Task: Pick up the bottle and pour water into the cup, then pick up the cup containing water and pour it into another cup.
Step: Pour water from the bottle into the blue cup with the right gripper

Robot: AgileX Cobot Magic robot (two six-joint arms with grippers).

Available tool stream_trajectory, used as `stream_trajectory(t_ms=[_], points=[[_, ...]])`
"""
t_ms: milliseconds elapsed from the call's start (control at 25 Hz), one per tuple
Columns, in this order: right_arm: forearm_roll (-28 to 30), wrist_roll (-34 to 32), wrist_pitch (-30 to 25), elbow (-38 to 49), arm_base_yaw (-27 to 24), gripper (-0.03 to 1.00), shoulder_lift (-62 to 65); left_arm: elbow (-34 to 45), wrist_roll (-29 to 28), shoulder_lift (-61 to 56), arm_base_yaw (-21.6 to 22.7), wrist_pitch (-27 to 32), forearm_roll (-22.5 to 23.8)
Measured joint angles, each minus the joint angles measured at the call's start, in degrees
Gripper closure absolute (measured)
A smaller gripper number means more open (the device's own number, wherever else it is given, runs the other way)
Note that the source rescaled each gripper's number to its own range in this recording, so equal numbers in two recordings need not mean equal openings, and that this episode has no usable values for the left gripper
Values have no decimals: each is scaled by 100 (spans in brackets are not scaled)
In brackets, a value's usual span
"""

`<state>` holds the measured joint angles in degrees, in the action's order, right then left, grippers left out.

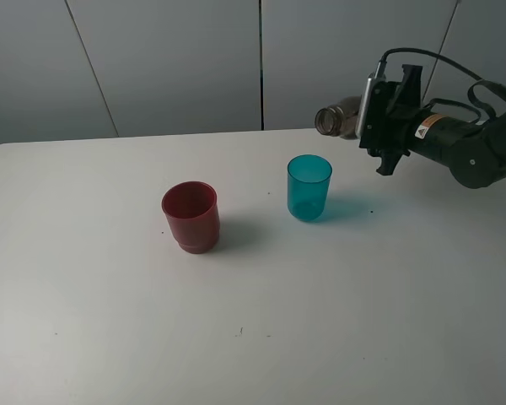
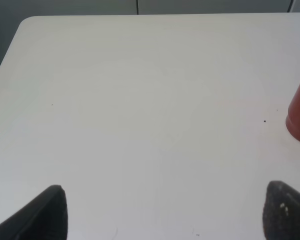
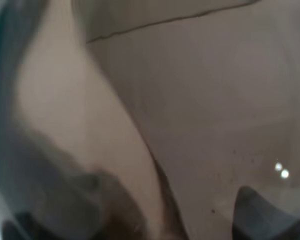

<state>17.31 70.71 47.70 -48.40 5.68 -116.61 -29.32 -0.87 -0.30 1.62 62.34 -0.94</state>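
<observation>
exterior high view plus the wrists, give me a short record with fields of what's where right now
bottle: in the air, tipped about level, above and just right of the teal cup; no stream visible
right gripper: jaws shut on the bottle
left gripper: jaws open, empty, over bare table
teal cup: upright on the table
red cup: upright, left of the teal cup, apart from it
table: white

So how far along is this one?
Done: the smoky translucent plastic bottle is picked up, shut in the right gripper. In hand: it lies tipped, mouth toward the translucent teal tumbler; no stream visible. Left: pouring that tumbler into the dark red plastic cup.
</observation>
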Motion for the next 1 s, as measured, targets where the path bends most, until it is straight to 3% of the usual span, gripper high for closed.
stream_trajectory(t_ms=[400, 1000], points=[[0, 460, 0, 0, 0, 97, 0, 0, 0, 0, 0, 0, 0], [228, 495, 0, 0, 25, 97, 0, 0, 0, 0, 0, 0, 0]])
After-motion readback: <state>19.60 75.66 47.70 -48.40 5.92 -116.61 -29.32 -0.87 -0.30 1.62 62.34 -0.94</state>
